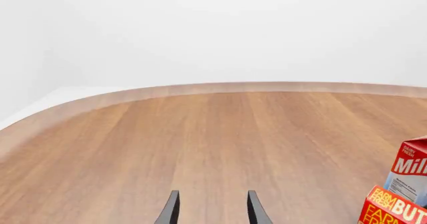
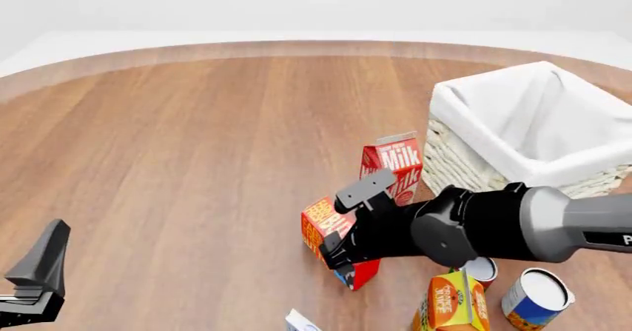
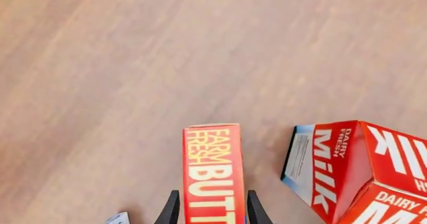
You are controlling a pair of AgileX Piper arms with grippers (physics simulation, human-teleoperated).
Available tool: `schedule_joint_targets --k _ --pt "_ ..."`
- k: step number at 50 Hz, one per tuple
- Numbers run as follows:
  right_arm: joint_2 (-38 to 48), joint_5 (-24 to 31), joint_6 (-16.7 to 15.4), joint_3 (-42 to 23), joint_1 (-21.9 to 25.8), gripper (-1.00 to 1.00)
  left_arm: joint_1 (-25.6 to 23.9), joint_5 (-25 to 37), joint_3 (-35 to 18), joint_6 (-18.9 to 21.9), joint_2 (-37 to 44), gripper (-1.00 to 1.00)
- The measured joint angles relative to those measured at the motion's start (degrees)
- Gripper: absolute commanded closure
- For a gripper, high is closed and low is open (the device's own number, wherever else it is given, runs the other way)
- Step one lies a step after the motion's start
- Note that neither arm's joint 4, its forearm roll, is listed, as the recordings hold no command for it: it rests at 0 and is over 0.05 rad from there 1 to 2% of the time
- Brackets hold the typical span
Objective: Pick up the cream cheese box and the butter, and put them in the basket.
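Right wrist view shows the right gripper [image 3: 213, 206] with its fingers on either side of the butter [image 3: 212, 171], seemingly pinching its narrow faces. Risk: the milk carton [image 2: 393, 164] stands just beside it and could be knocked over as the box lifts, or the tall red-orange box may twist loose. It sits mid-table, near the basket [image 2: 493, 124]. The left gripper [image 1: 212, 209] hangs spread, empty.
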Motion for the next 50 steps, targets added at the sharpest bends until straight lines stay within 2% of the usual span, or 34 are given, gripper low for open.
schedule_joint_targets --k 23,43,44,50 --pt "1.0 -1.5 -0.1 2.2 -0.7 -1.0 0.0 0.0 0.0 0.0 0.0 -1.0" --pt "3.1 -3.9 1.3 4.1 0.2 -1.0 0.0 0.0 0.0 0.0 0.0 -1.0" --pt "3.1 -4.0 1.3 4.2 0.2 1.0 0.0 0.0 0.0 0.0 0.0 -1.0" --pt "2.8 -4.1 1.0 4.5 0.4 1.0 0.0 0.0 0.0 0.0 0.0 -1.0"
